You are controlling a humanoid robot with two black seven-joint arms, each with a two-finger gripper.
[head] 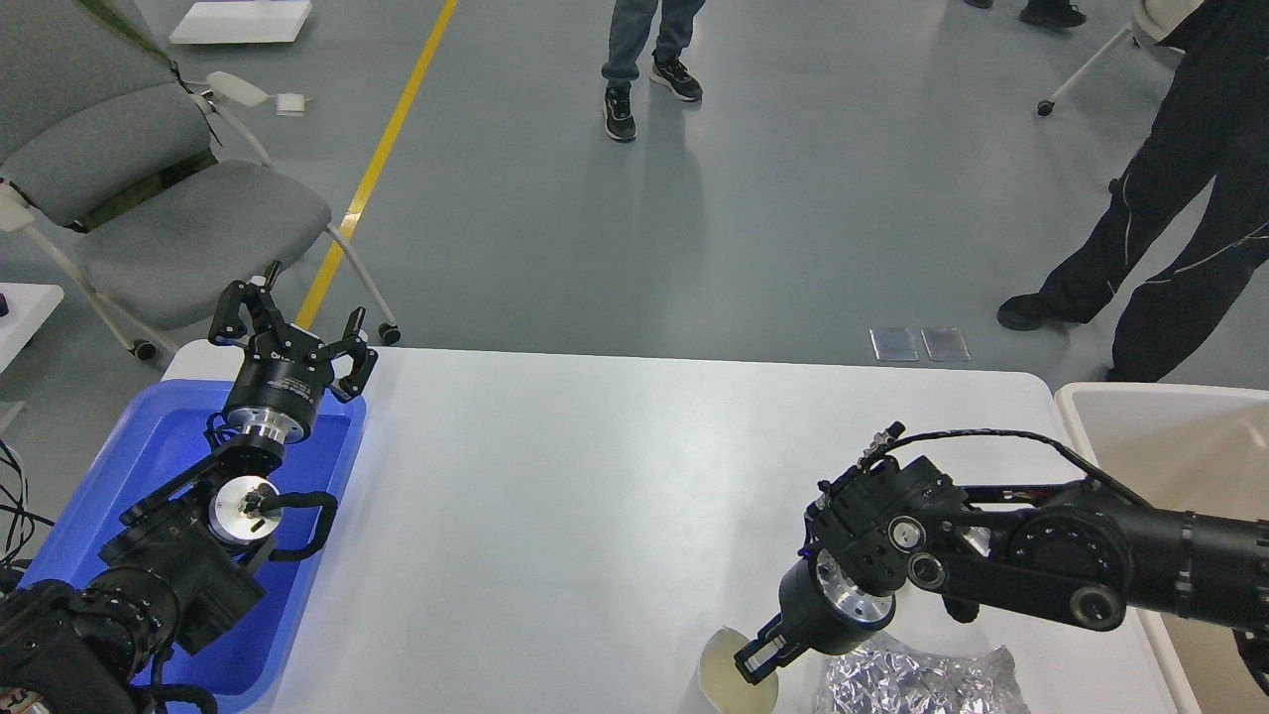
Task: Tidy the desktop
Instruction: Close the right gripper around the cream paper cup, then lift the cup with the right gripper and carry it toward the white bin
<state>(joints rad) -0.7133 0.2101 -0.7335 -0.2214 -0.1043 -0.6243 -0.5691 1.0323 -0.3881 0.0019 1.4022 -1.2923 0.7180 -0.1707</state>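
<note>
White, smooth, round-cornered desktop surface [595,496] spreads between both arms. Left gripper [289,327] hovers with fingers released above the blue plastic tray [149,446]. Right gripper [763,659] points down, fingers grasping the rim of a cream paper cup [729,679], just beside crumpled silver foil [922,679].

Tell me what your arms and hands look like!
Both arms are black with round, chunky joints and shiny silver rings at the wrists. My left hand has two black jointed fingers. My right hand is black too. Thin black cables loop along both arms. No sleeves!
</note>
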